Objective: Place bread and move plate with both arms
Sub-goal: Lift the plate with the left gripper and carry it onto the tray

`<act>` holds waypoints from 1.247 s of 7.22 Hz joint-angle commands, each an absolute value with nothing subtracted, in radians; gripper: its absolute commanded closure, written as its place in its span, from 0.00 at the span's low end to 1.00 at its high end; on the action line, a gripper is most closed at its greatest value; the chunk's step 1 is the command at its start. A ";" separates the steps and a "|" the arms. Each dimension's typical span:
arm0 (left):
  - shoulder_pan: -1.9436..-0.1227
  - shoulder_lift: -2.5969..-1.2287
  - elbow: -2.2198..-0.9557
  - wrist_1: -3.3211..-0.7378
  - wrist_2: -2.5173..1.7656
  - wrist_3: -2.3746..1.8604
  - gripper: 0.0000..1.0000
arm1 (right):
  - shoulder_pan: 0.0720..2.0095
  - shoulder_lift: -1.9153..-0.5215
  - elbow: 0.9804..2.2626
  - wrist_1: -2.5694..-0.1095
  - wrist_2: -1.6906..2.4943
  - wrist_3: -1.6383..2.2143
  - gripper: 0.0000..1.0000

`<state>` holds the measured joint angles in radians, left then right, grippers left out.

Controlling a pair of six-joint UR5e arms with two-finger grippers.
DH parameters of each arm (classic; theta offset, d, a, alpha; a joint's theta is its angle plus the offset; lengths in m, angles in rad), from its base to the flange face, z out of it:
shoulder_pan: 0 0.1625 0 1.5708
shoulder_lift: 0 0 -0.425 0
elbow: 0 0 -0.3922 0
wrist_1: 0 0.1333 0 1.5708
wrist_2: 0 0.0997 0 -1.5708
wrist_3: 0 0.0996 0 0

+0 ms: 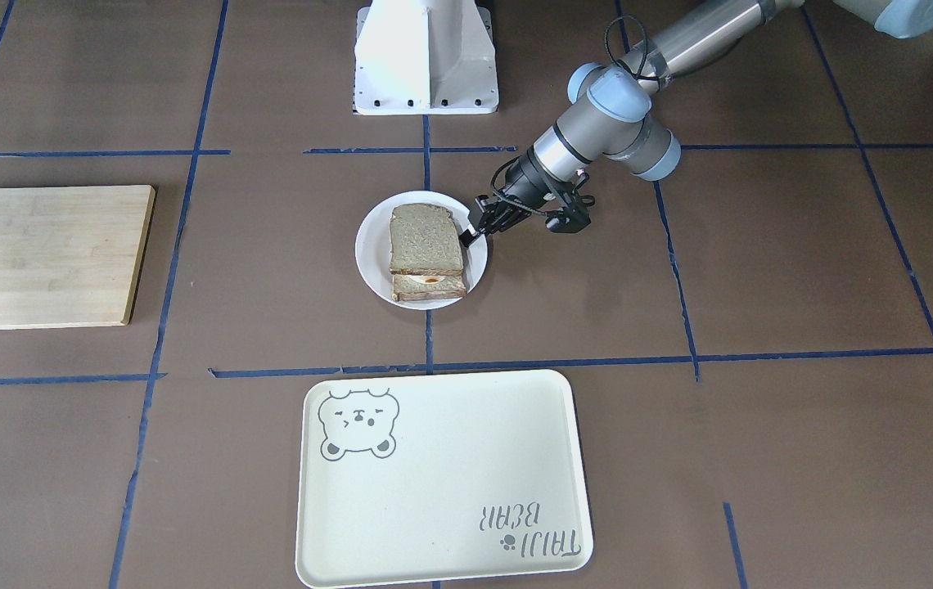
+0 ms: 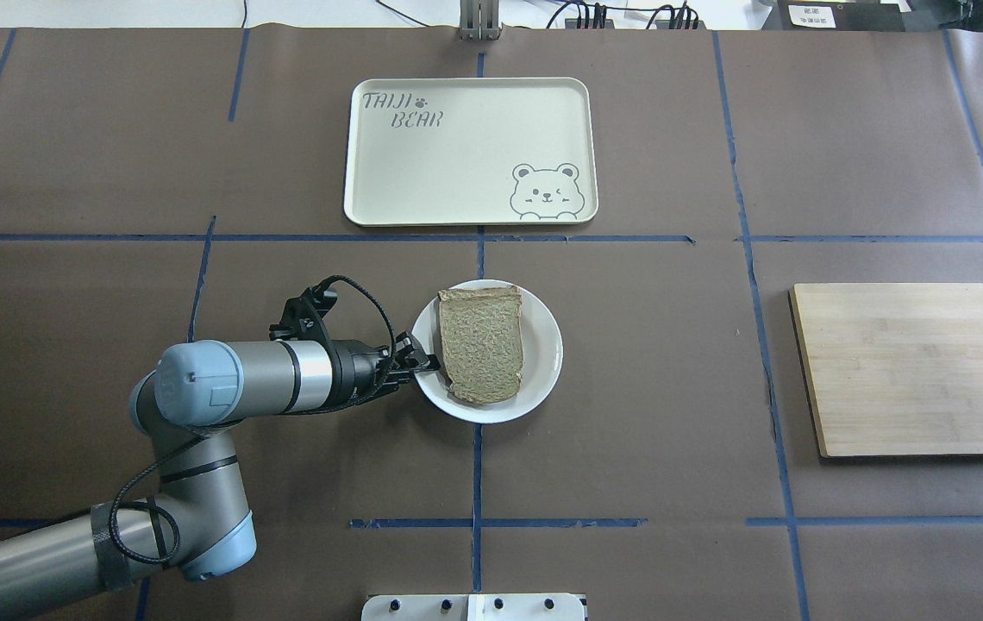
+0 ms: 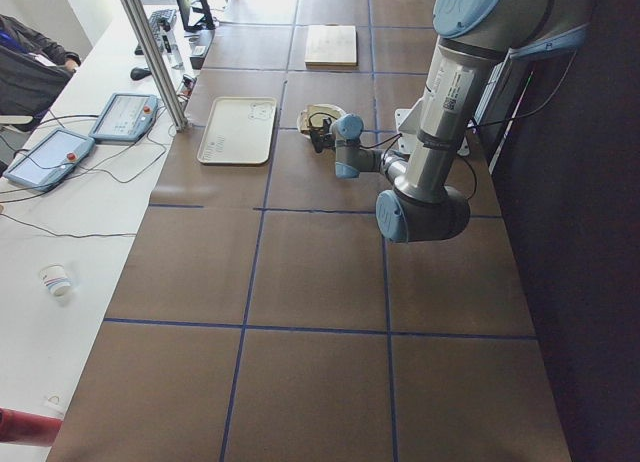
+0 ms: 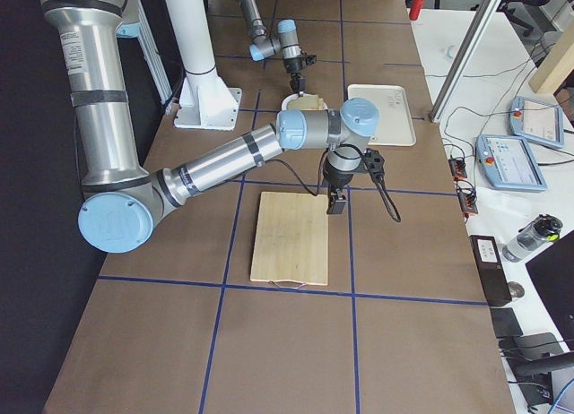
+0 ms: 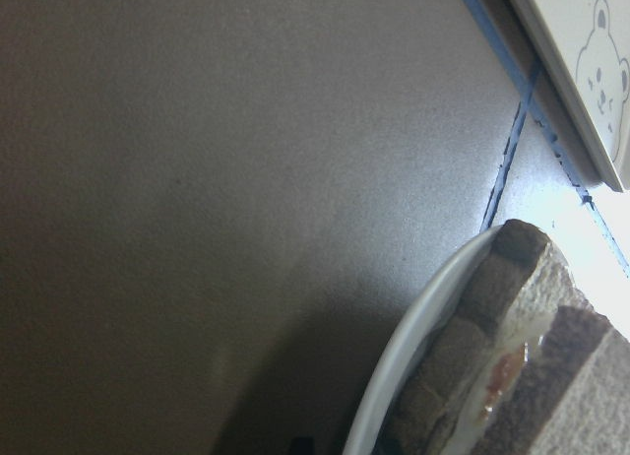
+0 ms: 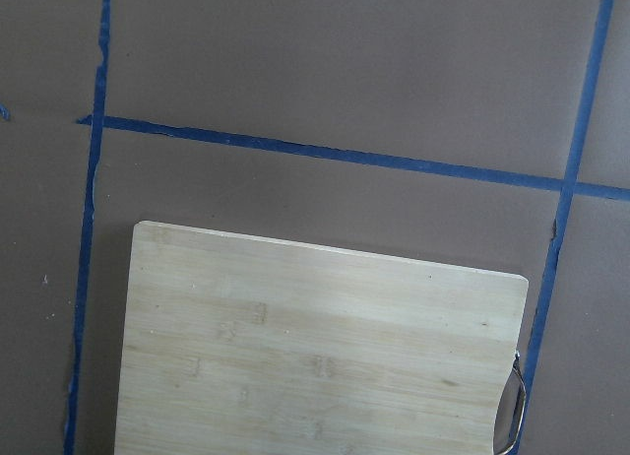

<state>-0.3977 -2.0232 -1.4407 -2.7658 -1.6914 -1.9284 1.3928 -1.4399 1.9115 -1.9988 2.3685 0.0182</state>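
Now bread (image 2: 481, 345) atop plate (image 2: 545, 349), left jaws tight on its rim; right jaws' state unclear.

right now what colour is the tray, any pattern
Cream tray with a grey bear face and TAIJI BEAR lettering; overhead view shows it best.

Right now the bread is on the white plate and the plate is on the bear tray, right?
No. The bread is on the plate, but the plate sits on the table, apart from the bear tray, as the overhead view shows.
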 commanded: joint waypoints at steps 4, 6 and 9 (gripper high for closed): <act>-0.443 -2.025 -1.543 -2.778 -1.697 -2.009 0.98 | 1.393 -1.445 1.913 -1.999 2.362 0.009 0.00; -0.472 -2.045 -1.533 -2.777 -1.686 -2.060 0.98 | 1.410 -1.459 1.913 -1.997 2.361 0.009 0.00; -0.541 -2.178 -1.349 -2.767 -1.502 -2.164 0.98 | 1.443 -1.532 1.921 -1.905 2.362 0.006 0.00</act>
